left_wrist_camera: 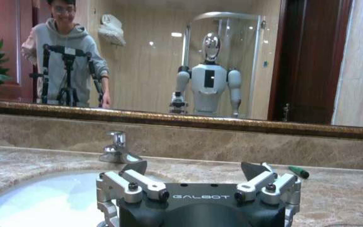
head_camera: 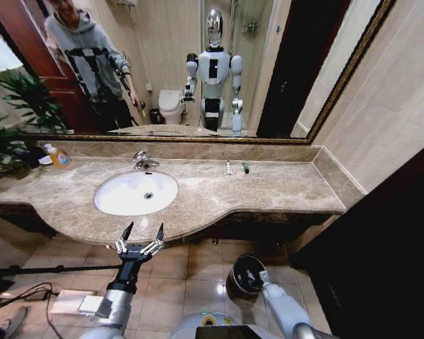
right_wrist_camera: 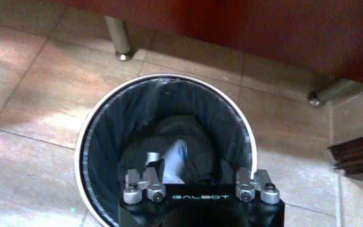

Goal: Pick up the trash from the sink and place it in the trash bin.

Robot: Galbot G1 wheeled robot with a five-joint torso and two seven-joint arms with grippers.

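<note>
- The sink [head_camera: 136, 192] looks empty of trash — the white basin shows only its drain.
- Two small items lie on the countertop [head_camera: 268, 194] near the back wall, well apart from the basin: a white tube [head_camera: 229, 168] and a dark green one [head_camera: 245, 167].
- The trash bin [right_wrist_camera: 99, 127] stands on the floor tiles; a white item [right_wrist_camera: 175, 161] lies inside on the dark liner.
- The right gripper [right_wrist_camera: 195, 185] hangs over the bin mouth, fingers released, holding nothing.
- The left gripper [head_camera: 142, 235] is at the counter's front edge, fingers spread, empty.
- I judge most of the work done — the two counter items remain.
</note>
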